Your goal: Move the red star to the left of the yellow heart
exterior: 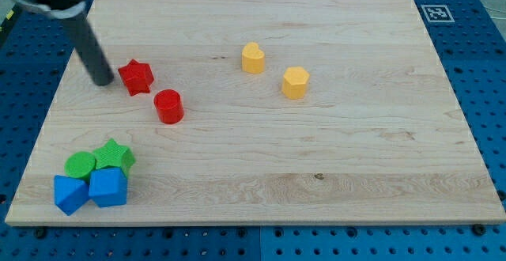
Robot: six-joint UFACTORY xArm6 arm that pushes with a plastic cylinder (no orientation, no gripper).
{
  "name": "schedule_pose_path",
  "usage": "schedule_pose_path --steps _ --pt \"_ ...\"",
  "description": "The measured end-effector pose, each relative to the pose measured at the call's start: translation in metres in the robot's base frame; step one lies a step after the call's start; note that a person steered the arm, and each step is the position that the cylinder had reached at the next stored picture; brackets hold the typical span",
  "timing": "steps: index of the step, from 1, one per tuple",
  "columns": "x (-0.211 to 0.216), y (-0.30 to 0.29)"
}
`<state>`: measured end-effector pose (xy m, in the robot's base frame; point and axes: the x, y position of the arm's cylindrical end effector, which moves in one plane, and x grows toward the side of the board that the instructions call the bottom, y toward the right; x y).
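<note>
Red star [136, 77] sits on the table [332, 158] in the upper-left part of the view, well apart from the yellow heart [252, 58], which lies at about 3 o'clock from it, slightly toward 2 o'clock. The tool is a plain dark rod with no jaws, so it neither opens nor closes and holds nothing; my tip [103, 81] rests on the table just beside the star, at the star's 9 o'clock, and whether the two touch cannot be told. This is the relation that governs the coming move: the star lies at 3 o'clock from my tip, and the heart lies further along nearly the same line, so a push toward 3 o'clock would probably carry the star toward its goal. The goal spot is judged to be the bare table at the heart's 9 o'clock. A red cylinder [168, 106] stands near the star at its 4 to 5 o'clock, off the line of travel but close enough that a push drifting toward the view's bottom could catch it. A yellow hexagonal block [295, 81] lies at the heart's 4 o'clock, beyond the goal. Two green blocks [115, 155] and two blue blocks [107, 187] cluster near the view's bottom-left corner, well apart from the path.
</note>
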<state>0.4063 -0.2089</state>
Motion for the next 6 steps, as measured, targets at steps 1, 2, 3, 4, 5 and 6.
schedule_pose_path --steps 1,2,3,4,5,6 --pt "-0.003 0.049" --pt "-0.003 0.101" --pt "-0.003 0.152" --pt "-0.003 0.129" --pt "-0.003 0.061" --pt "0.024 0.012"
